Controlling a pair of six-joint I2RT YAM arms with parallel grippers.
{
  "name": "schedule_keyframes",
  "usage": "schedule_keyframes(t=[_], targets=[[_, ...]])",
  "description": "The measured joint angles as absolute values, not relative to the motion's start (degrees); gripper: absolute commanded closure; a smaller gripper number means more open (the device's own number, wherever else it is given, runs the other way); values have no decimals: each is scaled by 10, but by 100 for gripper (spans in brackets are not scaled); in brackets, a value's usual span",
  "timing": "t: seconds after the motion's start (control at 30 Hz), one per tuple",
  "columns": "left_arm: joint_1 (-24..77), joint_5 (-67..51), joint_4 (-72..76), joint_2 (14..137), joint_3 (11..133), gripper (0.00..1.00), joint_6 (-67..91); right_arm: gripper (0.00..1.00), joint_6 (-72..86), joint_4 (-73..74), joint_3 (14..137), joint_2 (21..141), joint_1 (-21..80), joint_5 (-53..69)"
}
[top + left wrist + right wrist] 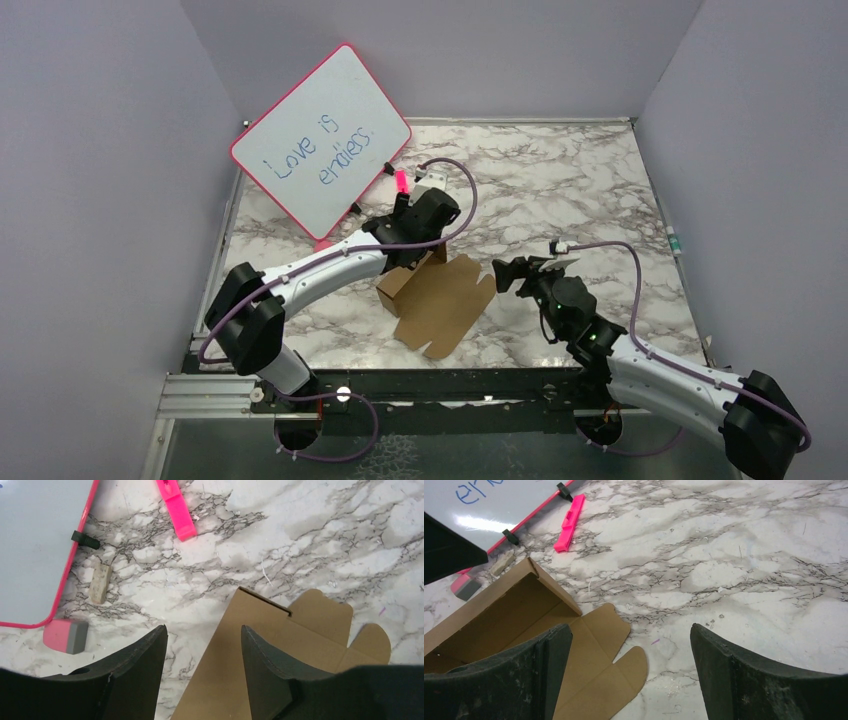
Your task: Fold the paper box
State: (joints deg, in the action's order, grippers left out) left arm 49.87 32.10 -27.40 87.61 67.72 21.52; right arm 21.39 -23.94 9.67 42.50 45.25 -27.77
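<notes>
The paper box point(440, 300) is a brown cardboard sheet lying mid-table, with one side wall folded upright at its left end and rounded flaps flat on the right. My left gripper point(428, 250) hovers over that upright wall. In the left wrist view the gripper point(202, 635) is open and straddles the wall's edge, the cardboard point(300, 630) running under the right finger point(257, 655). My right gripper point(507, 275) sits just right of the box. It point(629, 630) is wide open over bare marble, the flaps point(594, 645) beside its left finger.
A pink-framed whiteboard point(320, 140) leans at the back left, with a flat pink plastic piece on the table by it. A pink and grey eraser point(65, 635) lies near the board's corner. Grey walls close in the table.
</notes>
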Motion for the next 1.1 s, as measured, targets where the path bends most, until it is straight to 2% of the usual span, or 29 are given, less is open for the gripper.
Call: schedule_keyframes(t=[0.2,0.43,1.1], targets=[[496,360,-199,912,669,32,203,7,214,-246,97,440,453,-273],[495,388,-56,912,589,28,168,7,213,-256,92,436,453,-270],[486,384,115,921,502,26,165,8,205,-271,86,435,453,-252]])
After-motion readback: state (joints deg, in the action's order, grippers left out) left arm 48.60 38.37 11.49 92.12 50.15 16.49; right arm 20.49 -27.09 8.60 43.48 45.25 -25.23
